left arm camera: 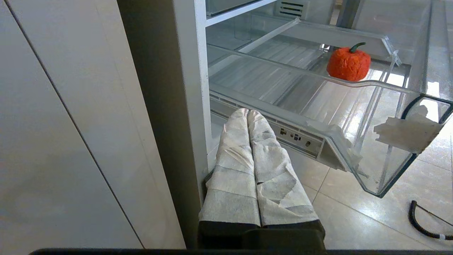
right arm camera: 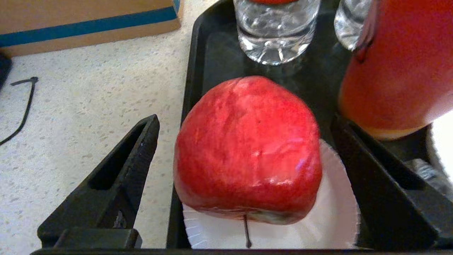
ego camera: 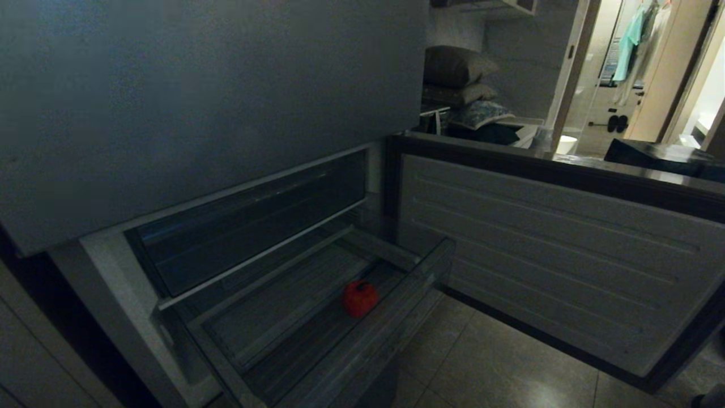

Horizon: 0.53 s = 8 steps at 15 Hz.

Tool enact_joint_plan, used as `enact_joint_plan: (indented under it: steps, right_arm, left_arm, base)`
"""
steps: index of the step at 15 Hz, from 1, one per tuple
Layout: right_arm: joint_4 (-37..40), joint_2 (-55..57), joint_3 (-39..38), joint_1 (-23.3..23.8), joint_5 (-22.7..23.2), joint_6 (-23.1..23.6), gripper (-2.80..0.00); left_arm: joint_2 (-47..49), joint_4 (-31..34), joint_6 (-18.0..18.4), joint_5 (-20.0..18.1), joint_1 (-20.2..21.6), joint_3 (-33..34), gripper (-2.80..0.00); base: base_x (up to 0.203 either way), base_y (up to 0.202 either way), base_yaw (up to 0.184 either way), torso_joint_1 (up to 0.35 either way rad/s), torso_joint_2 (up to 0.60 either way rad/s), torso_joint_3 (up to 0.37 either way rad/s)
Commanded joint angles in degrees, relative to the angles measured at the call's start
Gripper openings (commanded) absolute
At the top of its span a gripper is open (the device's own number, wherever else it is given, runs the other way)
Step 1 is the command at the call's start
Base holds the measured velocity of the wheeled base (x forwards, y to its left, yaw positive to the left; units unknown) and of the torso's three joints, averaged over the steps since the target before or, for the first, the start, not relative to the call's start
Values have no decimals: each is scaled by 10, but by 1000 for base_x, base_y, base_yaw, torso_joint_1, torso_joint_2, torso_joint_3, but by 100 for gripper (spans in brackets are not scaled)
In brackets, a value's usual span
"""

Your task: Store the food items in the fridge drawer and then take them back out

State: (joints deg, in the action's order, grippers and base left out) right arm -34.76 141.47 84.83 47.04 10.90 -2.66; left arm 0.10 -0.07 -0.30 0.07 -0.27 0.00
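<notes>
A red-orange lump with a green stem [ego camera: 359,297] [left arm camera: 348,64] lies in the pulled-out clear fridge drawer [ego camera: 391,320] [left arm camera: 389,141], near its front lip. A shiny red apple [right arm camera: 247,148] rests on a white paper plate [right arm camera: 336,212] in a black tray [right arm camera: 212,53]. My right gripper [right arm camera: 246,120] is open, one black finger on each side of the apple with a gap on both sides. My left gripper [left arm camera: 247,113] is shut and empty, its taped fingers pressed together low beside the fridge frame, below the drawer. Neither arm shows in the head view.
The fridge door [ego camera: 555,243] stands open to the right of the drawer. On the tray behind the apple stand clear drinking glasses and a red cup [right arm camera: 400,63]. The tray sits on a speckled counter [right arm camera: 88,124] with a cardboard box [right arm camera: 88,21].
</notes>
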Motion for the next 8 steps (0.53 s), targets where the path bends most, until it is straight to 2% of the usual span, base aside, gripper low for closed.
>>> enact_joint_plan:
  steps: [1, 2, 8]
  right_arm:
    - [-2, 5, 0, -1, 1, -4, 0]
    - [-1, 6, 0, -1, 3, -5, -280]
    - [17, -13, -4, -3, 5, -13, -280]
  left_arm:
    - [0, 0, 0, 0, 0, 0, -280]
    - [0, 0, 0, 0, 0, 0, -280]
    - [0, 0, 0, 0, 0, 0, -280]
  base:
    - [0, 0, 0, 0, 0, 0]
    - [0, 0, 0, 0, 0, 0]
    - [0, 0, 0, 0, 0, 0]
